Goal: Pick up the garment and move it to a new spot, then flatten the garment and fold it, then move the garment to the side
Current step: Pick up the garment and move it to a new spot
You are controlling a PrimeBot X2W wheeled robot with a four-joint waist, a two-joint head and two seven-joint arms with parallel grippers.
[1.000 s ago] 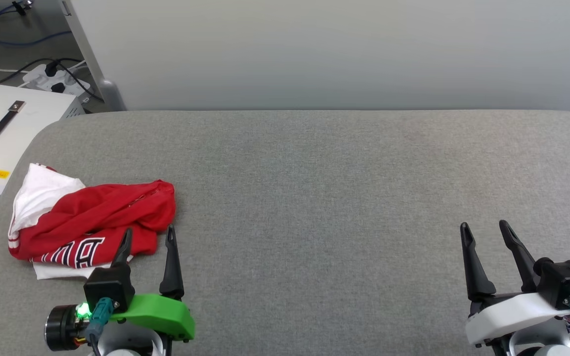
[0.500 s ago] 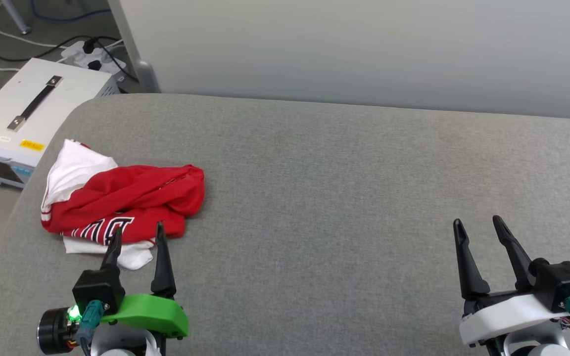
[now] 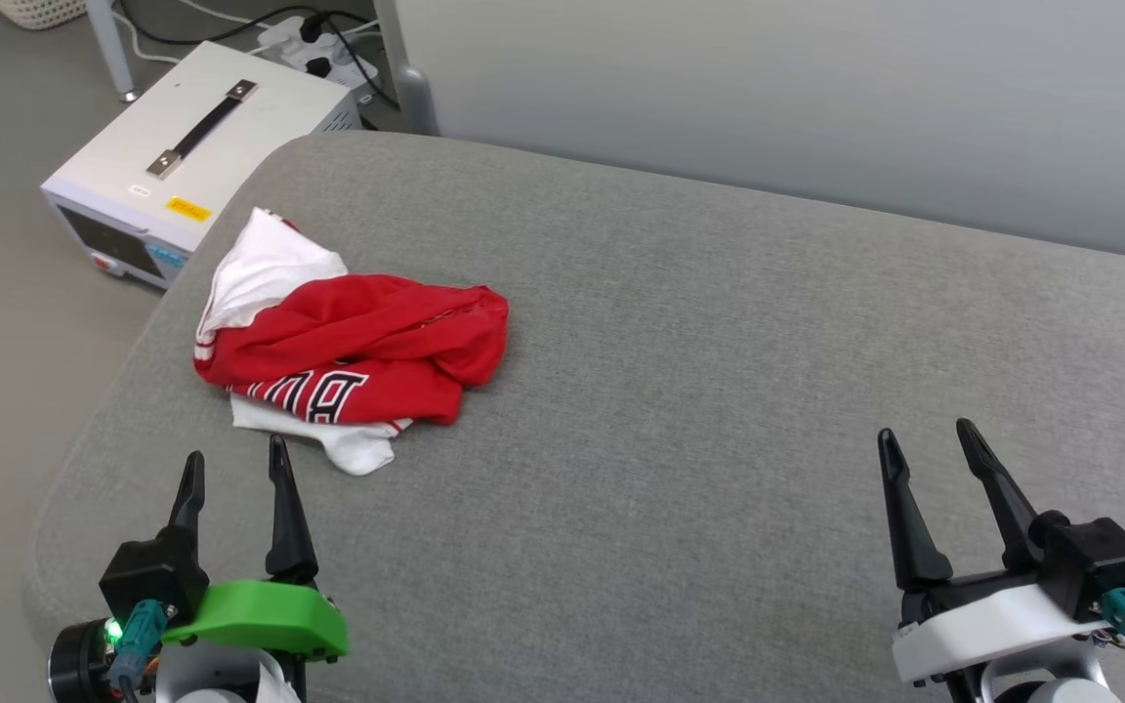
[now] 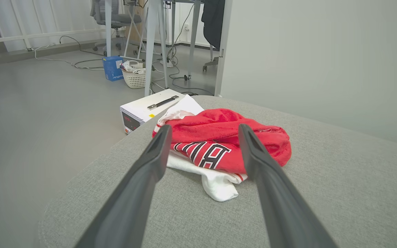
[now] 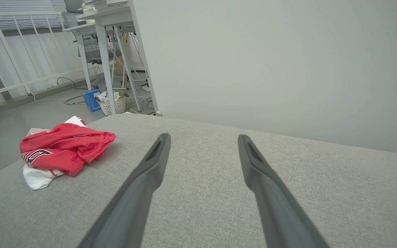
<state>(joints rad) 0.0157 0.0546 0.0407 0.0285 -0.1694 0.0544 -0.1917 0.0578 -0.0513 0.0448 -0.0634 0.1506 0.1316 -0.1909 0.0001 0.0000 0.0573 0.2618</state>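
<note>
Left gripper (image 3: 235,452) — jaws spread, empty — sits lower left, just short of the shirt (image 3: 357,337), seemingly aimed to grab it.

Garment (image 3: 357,342) on the table's (image 3: 719,391) left side, left gripper (image 3: 235,451) just near of it, right gripper (image 3: 925,430) well apart at right, box (image 3: 201,137) on floor (image 3: 16,312) far left.

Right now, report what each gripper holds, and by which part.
Nothing. The left gripper and right gripper are open, empty; the crumpled red-and-white jersey T-shirt lies untouched.

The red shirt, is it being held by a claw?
No, the garment lies crumpled on the grey surface, ahead of the open left gripper.
</note>
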